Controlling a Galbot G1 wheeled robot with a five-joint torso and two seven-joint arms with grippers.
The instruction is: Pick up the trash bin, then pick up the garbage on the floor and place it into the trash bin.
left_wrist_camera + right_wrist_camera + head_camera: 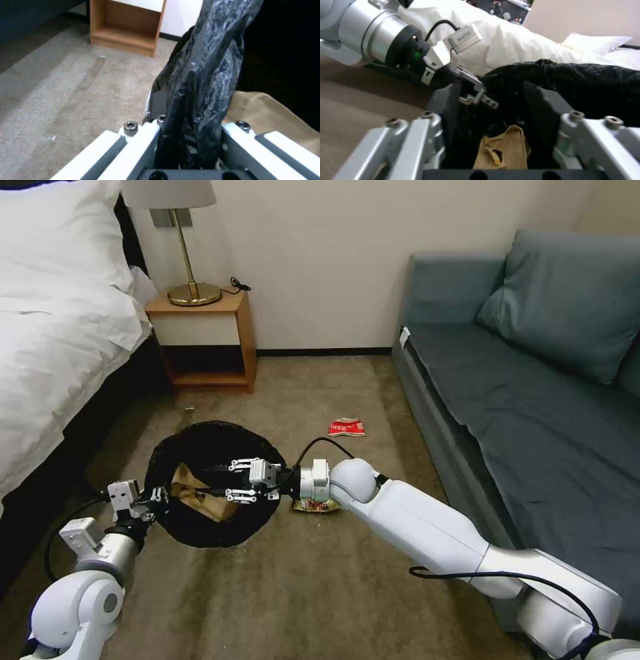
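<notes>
The trash bin [220, 443], lined with a crinkled black bag, is held off the carpet at its near-left rim by my left gripper [159, 495], which is shut on the bag-covered rim [196, 100]. Over the bin's mouth my right gripper [203, 481] stands open, nothing between its fingers [451, 120]. Below them a crumpled brown paper bag [200, 501] [503, 150] [270, 117] lies inside the bin. A red-and-white packet [347, 427] lies on the carpet beyond the bin. A colourful wrapper [317, 505] lies on the floor under my right wrist. The left gripper [476, 96] also shows across the bin.
A white-covered bed [60, 333] runs along the left. A wooden nightstand [203, 340] with a brass lamp [190, 260] stands against the far wall. A blue-grey sofa [533, 407] fills the right side. Open carpet [300, 593] lies in front.
</notes>
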